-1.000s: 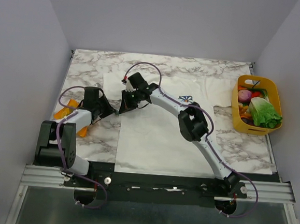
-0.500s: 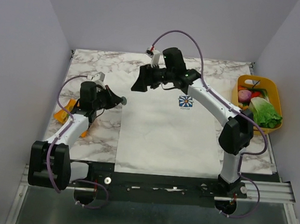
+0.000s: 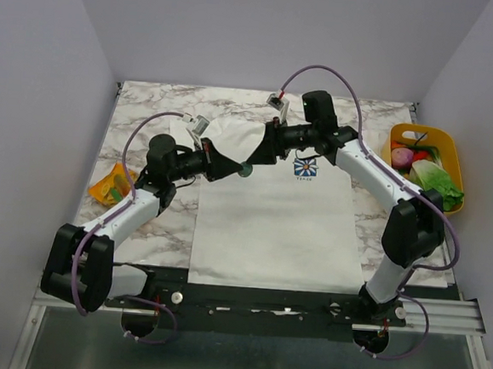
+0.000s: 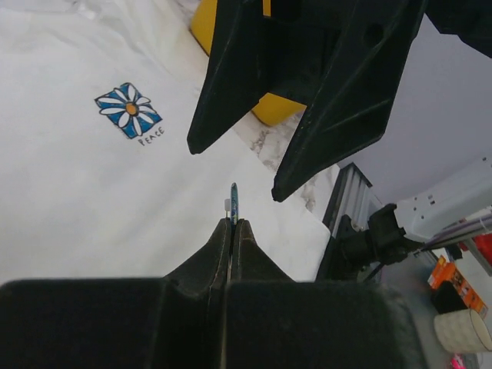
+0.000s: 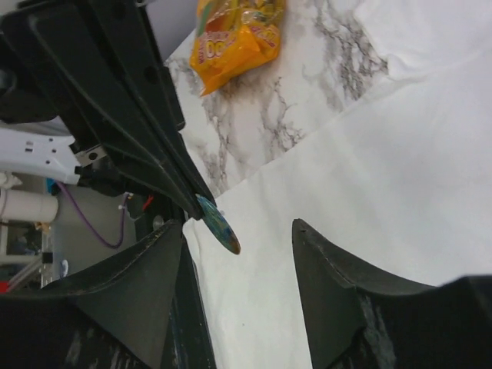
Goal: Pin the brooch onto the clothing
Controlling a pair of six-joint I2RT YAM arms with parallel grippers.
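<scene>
The clothing, a white T-shirt [image 3: 269, 225], lies flat on the marble table, with its blue flower print [image 3: 305, 167] on the chest. The print also shows in the left wrist view [image 4: 128, 110]. My left gripper [image 3: 236, 168] [image 4: 233, 222] is shut on the brooch [image 3: 245, 171], a small dark green disc held up above the shirt and seen edge-on [image 4: 233, 202]. My right gripper [image 3: 259, 154] [image 5: 238, 225] is open and faces the left one. The brooch [image 5: 218, 224] sits between the right fingers, close to the left finger [image 5: 146, 292] and touching neither.
A yellow basket [image 3: 441, 142] of toy vegetables stands at the table's right edge. An orange snack bag [image 3: 110, 184] [image 5: 234, 34] lies on the marble left of the shirt. Both arms meet over the shirt's upper left part.
My left arm swung right, carrying the brooch from the marble to above the shirt. My right gripper opened, lifted off the shirt and came round to face the brooch.
</scene>
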